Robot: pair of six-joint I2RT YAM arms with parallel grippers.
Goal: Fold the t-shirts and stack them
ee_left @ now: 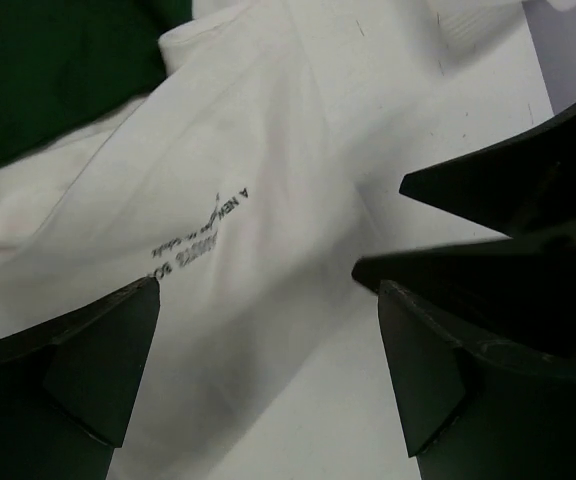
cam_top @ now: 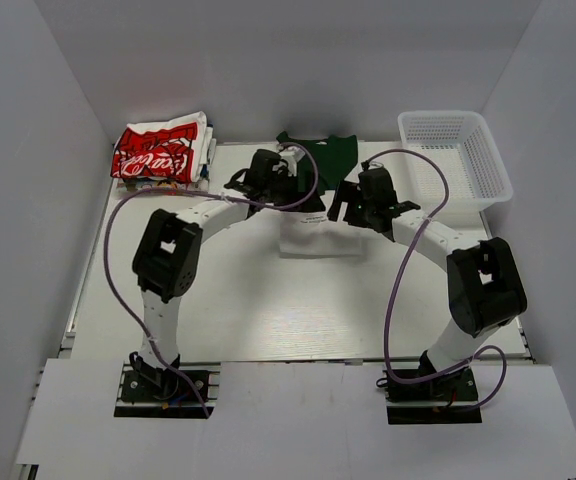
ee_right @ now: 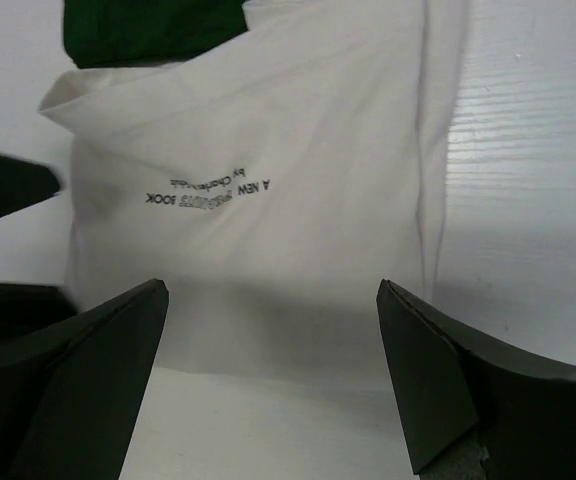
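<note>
A white tee with dark green sleeves lies partly folded at the table's middle back, its green part toward the far wall. Small black print shows on its white cloth in the left wrist view and the right wrist view. My left gripper hovers open over the tee's left side. My right gripper hovers open over the tee's right side. Neither holds cloth. A stack of folded tees, the top one white with red print, sits at the back left.
A white plastic mesh basket stands at the back right. White walls enclose the table on three sides. Purple cables loop from both arms. The right gripper's black body shows at the right in the left wrist view.
</note>
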